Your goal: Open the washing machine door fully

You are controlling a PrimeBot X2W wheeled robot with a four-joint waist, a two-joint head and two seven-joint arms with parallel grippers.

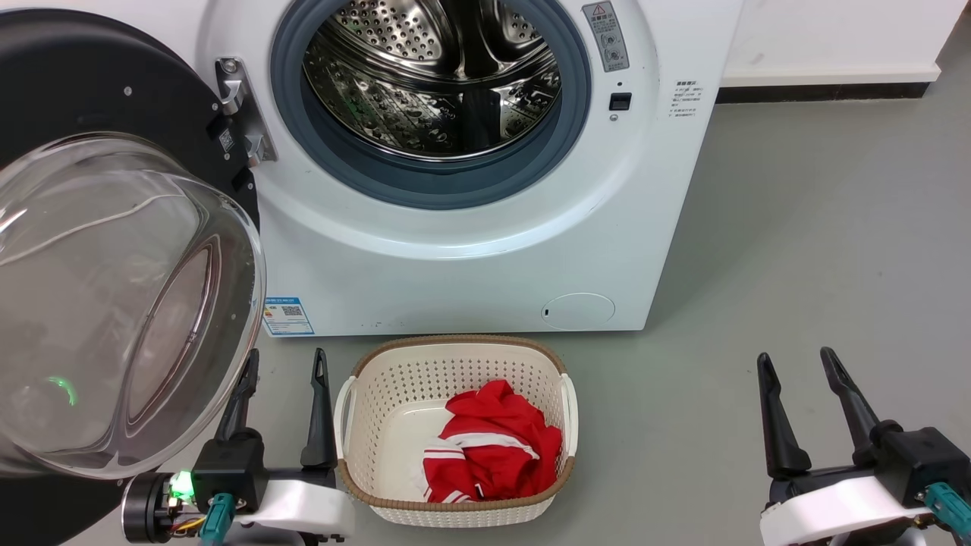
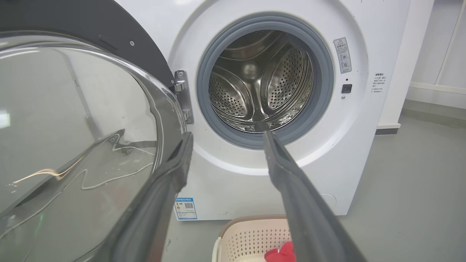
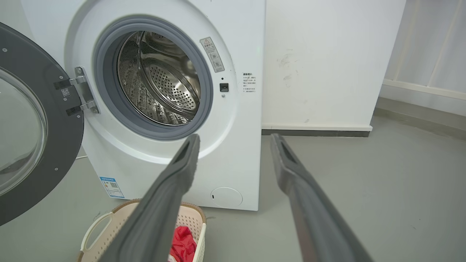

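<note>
A: Where do we locate the washing machine door [image 1: 114,288]?

B: We locate it swung out on its hinge [image 1: 243,114] at the left of the washing machine [image 1: 470,250], with the glass bowl bulging toward the head camera. The drum [image 1: 432,76] and grey seal [image 1: 303,152] lie exposed.

A: What do we note around it?

B: A cream basket [image 1: 455,356] holding a red garment [image 1: 493,447] stands on the floor [image 1: 796,265] just before the machine. The left gripper [image 1: 287,356] sits between basket and bowl, fingers spread and empty. The right gripper [image 1: 795,355], well apart from the machine, is likewise spread and grasps nothing.

A: What can we not make out?

B: The door's left edge is cut off in the head view. The left gripper's outer finger shows just beside the bowl's rim, and we cannot tell whether they touch. The print on the blue label [image 1: 288,316] is too small to read.
</note>
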